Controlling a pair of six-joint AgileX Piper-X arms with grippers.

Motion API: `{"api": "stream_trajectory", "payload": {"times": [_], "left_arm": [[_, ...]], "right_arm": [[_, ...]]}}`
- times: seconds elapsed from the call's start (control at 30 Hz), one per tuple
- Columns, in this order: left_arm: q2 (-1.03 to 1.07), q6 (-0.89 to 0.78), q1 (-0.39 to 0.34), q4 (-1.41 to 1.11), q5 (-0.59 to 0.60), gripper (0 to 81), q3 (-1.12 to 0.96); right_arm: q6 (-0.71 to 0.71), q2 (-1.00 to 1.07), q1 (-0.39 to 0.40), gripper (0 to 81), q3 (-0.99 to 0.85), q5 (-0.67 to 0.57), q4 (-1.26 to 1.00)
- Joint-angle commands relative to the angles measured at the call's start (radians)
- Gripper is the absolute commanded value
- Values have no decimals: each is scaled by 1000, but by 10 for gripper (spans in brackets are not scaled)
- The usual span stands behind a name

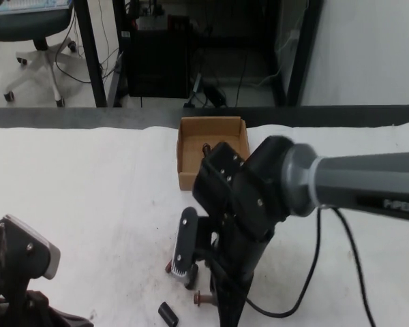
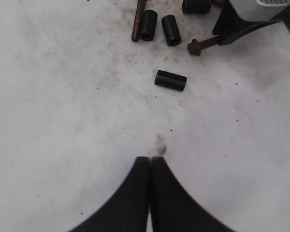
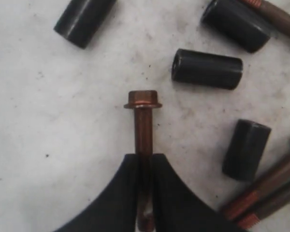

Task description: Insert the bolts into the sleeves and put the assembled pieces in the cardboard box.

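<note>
Hanging nearest over the white cloth (image 1: 88, 191), the left gripper (image 2: 150, 159) is closed tight on nothing. Just beyond, the right gripper (image 3: 145, 157) pinches a copper bolt (image 3: 143, 108) by its shank, down on the cloth among loose black sleeves (image 3: 207, 69). Farther back stands the cardboard box (image 1: 186, 180).

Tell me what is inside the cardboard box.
One small dark piece lies inside the cardboard box, too small to identify. The right arm covers its near right corner.
</note>
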Motion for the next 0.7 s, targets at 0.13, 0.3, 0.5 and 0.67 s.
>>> {"api": "stream_trajectory", "payload": {"times": [0.13,0.3,0.5,0.67], "left_arm": [[-7,7,-2,-4,-13,3,-10],[-7,7,-2,-4,-13,3,-10],[-7,7,-2,-4,-13,3,-10],[-7,7,-2,-4,-13,3,-10]], "right_arm": [[62,-119,-4,8,13,-21,145],[62,-114,7,8,90,-24,132],[83,-114,12,8,183,-22,42],[91,-114,12,7,204,-34,18]]}}
